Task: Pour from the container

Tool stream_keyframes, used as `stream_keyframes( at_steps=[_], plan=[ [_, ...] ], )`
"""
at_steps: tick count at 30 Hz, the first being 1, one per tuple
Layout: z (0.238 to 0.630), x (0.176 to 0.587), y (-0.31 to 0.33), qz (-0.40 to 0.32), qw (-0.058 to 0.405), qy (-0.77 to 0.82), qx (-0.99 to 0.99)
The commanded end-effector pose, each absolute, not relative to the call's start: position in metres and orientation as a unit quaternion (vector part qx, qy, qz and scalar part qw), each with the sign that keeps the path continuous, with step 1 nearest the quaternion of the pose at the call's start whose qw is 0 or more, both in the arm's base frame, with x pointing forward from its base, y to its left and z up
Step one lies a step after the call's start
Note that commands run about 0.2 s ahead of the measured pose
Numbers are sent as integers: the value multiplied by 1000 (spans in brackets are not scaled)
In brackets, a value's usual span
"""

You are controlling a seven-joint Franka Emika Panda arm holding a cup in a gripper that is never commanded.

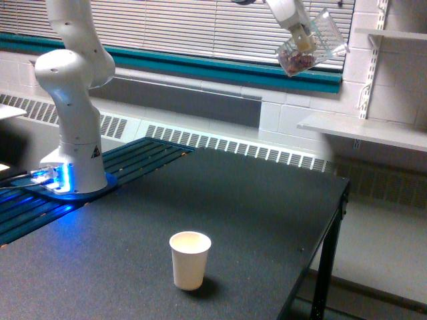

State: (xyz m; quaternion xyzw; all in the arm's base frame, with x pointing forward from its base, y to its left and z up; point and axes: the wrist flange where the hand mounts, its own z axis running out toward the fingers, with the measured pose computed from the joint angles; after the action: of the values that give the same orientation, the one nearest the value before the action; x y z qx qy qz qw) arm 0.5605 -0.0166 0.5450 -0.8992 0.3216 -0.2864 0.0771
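Exterior view: a white robot arm [73, 100] stands on a base lit blue at the view's left, on a dark table [253, 213]. The arm rises out of the top of the picture and comes back in at the upper right, where its gripper [303, 37] holds the container [312, 45], a clear plastic cup, high in the air in front of the window blinds [200, 27]. The claw is closed on the cup's wall, one finger showing against the clear plastic. The container is tilted, its wide mouth turned up and toward the view's right, and reddish-brown and pale bits lie heaped in its lower end. Far below and to the view's left of it, well apart, a cream paper cup [190, 259] stands upright on the table near the front edge, its mouth open upward. A white shelf [363, 130] juts from the wall at the view's right.
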Motion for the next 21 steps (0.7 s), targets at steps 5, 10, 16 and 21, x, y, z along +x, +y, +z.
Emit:
stream_keyframes(
  at_steps=[5,10,16,21],
  plan=[
    [545,554,-19,-298,80,328,-893],
    [541,547,-29,-303,77,333,-889],
    [535,538,-48,-311,53,341,-886],
    [522,531,-66,-307,44,353,-883]
  ],
)
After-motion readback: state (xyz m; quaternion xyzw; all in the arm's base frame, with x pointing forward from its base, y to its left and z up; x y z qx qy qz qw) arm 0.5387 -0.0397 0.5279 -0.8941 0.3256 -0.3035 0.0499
